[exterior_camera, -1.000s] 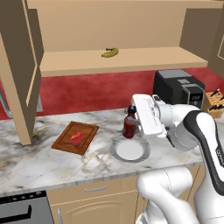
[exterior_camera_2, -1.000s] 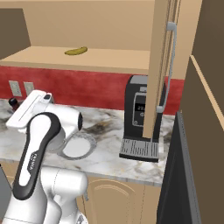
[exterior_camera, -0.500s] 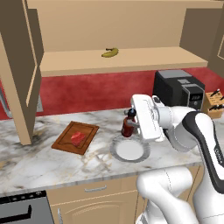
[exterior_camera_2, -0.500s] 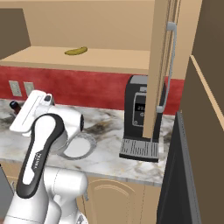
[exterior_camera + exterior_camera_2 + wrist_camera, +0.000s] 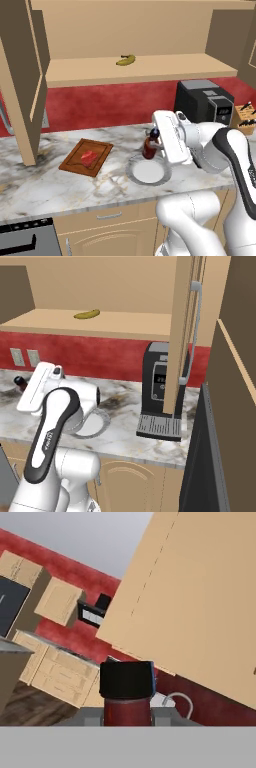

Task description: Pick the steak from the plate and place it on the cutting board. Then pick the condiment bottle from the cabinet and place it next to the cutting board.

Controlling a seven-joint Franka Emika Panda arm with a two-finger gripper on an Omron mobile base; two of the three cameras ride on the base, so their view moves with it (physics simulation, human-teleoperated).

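Left base view, centre right of frame: my hand [image 5: 152,145] is closed on the slim dark-red condiment bottle with black cap [image 5: 149,148], above the round grey-white plate [image 5: 148,171]. Red steak chunk [image 5: 89,156] already lies on the reddish-brown wooden cutting board [image 5: 86,157]. I judge I next carry the bottle left and set it on the marble tabletop [image 5: 45,180] beside the board.

Marble counter [image 5: 45,185], red backsplash [image 5: 100,102], black coffee machine [image 5: 160,391].

The arm [image 5: 220,150] is made of glossy white rounded shells, with dark bands at the joints. A black stripe runs along one curved link (it carries small pale lettering, too blurred to read). The hand [image 5: 170,137] is a flat white block with a small dark knob on top. The base column [image 5: 65,476] is bulbous and white.
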